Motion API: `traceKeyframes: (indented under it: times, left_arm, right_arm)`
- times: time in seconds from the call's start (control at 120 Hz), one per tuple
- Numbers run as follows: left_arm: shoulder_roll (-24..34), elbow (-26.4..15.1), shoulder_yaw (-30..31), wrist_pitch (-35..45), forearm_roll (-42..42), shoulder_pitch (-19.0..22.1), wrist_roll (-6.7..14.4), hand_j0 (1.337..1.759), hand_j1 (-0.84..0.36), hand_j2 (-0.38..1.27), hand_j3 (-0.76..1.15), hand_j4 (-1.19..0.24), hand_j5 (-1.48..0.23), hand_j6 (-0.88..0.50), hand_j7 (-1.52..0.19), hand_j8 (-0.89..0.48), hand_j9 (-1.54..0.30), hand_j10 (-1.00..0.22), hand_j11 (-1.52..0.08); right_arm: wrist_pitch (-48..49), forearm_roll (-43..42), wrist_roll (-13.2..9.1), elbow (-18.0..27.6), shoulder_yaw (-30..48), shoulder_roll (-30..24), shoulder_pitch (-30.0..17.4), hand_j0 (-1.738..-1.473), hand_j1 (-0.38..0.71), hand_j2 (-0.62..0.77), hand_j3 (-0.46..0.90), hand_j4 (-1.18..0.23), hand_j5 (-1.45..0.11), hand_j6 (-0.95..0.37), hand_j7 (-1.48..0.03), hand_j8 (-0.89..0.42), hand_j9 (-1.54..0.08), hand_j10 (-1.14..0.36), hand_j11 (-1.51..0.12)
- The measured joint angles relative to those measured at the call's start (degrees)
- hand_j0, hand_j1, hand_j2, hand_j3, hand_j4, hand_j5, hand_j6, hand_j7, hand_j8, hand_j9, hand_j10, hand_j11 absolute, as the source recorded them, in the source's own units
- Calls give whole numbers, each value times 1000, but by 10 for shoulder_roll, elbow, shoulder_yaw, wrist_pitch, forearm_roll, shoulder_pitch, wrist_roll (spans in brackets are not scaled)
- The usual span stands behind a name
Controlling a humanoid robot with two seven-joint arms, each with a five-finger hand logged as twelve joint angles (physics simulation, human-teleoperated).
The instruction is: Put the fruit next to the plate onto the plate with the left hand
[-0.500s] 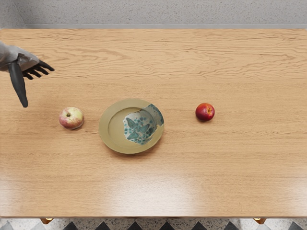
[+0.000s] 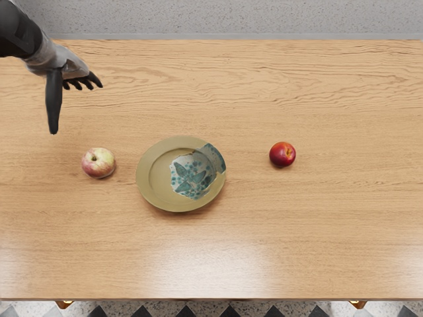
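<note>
The left hand (image 2: 64,74) is hovering beyond and left of the plate (image 2: 147,175), fingers spread, holding nothing; the yellow-red apple (image 2: 98,162) is lying just left of it.

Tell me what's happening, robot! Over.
Left hand open, holding nothing, up-left of apple. Apple beside plate, not on it. Red fruit on plate's other side, not in the way.

The table (image 2: 317,238) was wood, its grain wavy and plain to see, with a soft satin sheen paling toward the near edge. The plate (image 2: 149,173) looked like matt olive ceramic. The yellow-pink apple (image 2: 98,162) had smooth, dull skin; the red apple (image 2: 282,154) was glossier. The left hand (image 2: 66,76) showed matt black fingers under a smooth grey shell.
</note>
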Motion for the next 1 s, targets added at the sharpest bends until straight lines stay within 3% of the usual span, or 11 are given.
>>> traceKeyframes:
  times: [0.05, 0.175, 0.258, 0.375, 0.592, 0.758, 1.0]
  left_arm:
    - [-37, -40, 47, 11, -30, -19, 0, 1658, 348, 0, 0, -1, -1, -1, -1, -1, -1, -1, -1]
    - [-38, -195, 130, 104, -100, -148, 0, 1658, 346, 0, 0, -2, -3, -2, -3, -2, -3, -2, -3]
    - [-42, -276, 148, 162, -131, -178, 0, 1658, 343, 1, 0, -5, -7, -5, -7, -5, -7, -5, -7]
    - [-53, -346, 152, 281, -167, -171, 1, 1658, 322, 4, 0, -22, -29, -23, -29, -22, -29, -22, -29]
    - [-105, -372, 115, 505, -187, -70, 2, 1658, 329, 3, 0, -17, -21, -17, -21, -17, -21, -17, -21]
    - [-123, -357, 73, 548, -188, -24, 0, 1658, 326, 4, 0, -19, -25, -19, -25, -19, -25, -19, -25]
    - [-128, -345, 71, 605, -192, 15, 0, 1658, 306, 7, 0, -36, -47, -36, -47, -36, -47, -36, -47]
  right_arm:
    - [0, 0, 0, 0, 0, 0, 0, -1658, -331, -3, 0, -15, -20, -15, -20, -15, -20, -15, -20]
    - [0, 0, 0, 0, 0, 0, 0, -1658, -331, -3, 0, -15, -20, -15, -20, -15, -20, -15, -20]
    - [0, 0, 0, 0, 0, 0, 0, -1658, -331, -3, 0, -15, -20, -15, -20, -15, -20, -15, -20]
    - [0, 0, 0, 0, 0, 0, 0, -1658, -331, -3, 0, -15, -20, -15, -20, -15, -20, -15, -20]
    - [0, 0, 0, 0, 0, 0, 0, -1658, -331, -3, 0, -15, -20, -15, -20, -15, -20, -15, -20]
    - [0, 0, 0, 0, 0, 0, 0, -1658, -331, -3, 0, -15, -20, -15, -20, -15, -20, -15, -20]
    - [0, 0, 0, 0, 0, 0, 0, -1658, -331, -3, 0, -15, -20, -15, -20, -15, -20, -15, -20]
